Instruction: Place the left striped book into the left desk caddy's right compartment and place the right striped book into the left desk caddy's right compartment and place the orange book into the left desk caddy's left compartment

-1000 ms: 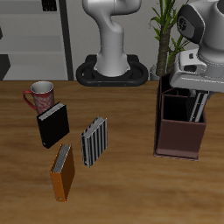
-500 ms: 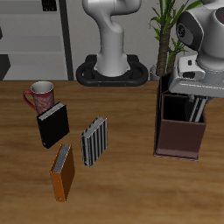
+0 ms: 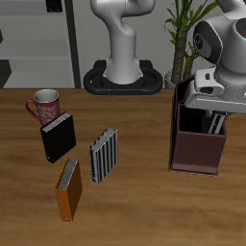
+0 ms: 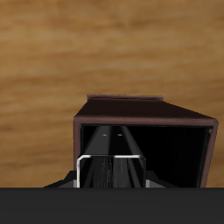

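My gripper [image 3: 213,106] hangs over the left desk caddy [image 3: 197,152], a tall dark brown box near the table's back. It is shut on the left striped book [image 3: 218,117], which stands upright inside the caddy with its pale stripes showing above the rim. In the wrist view the gripper [image 4: 109,171] holds the book's top edge [image 4: 109,157] in one bay of the caddy [image 4: 131,109]; the rest of that bay is dark. The right striped book [image 3: 104,154] and the orange book [image 3: 69,187] lie on the table.
A black book [image 3: 58,137] lies next to a red-and-white mug [image 3: 43,104]. A potted plant [image 3: 181,38] stands behind the caddy. The robot's base [image 3: 123,75] is at the table's back.
My gripper has moved down a little over the caddy with the book, which now sits lower in it. The books on the table have not moved.
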